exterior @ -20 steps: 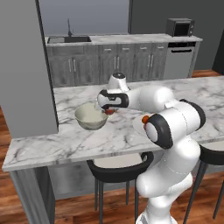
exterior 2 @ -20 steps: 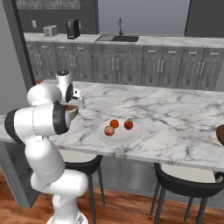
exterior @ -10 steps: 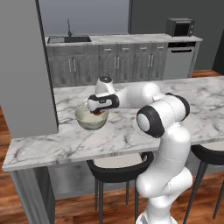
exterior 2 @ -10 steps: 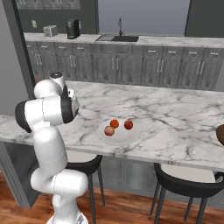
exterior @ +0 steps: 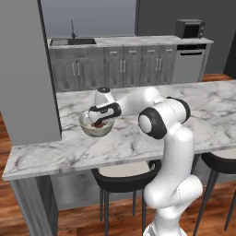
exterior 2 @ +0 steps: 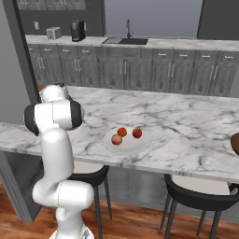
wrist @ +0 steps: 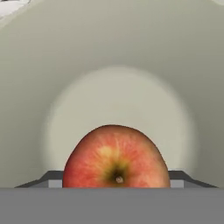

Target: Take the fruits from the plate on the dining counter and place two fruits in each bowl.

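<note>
So rn the gripper point(exterior: 98, 123) is down inside the pale bowl point(exterior: 87, 129) on the marble tabletop point(exterior: 212, 110), w/ an apple point(wrist: 116, 158) sitting between the jaws. Hand cam has the apple right btwn the two dark finger tips point(wrist: 51, 179), bowl floor behind it, so jaws look closed on it, though actual contact is hidden by the fruit itself. From the left base cam there's a bit of red point(exterior: 98, 125) in the bowl under the hand. Other 3 fruits point(exterior 2: 122, 132) are on the white plate point(exterior 2: 140, 145), well apart from the bowl. Dark brown bowl point(exterior 2: 235, 144) is just at the far edge of the right base cam.
</note>
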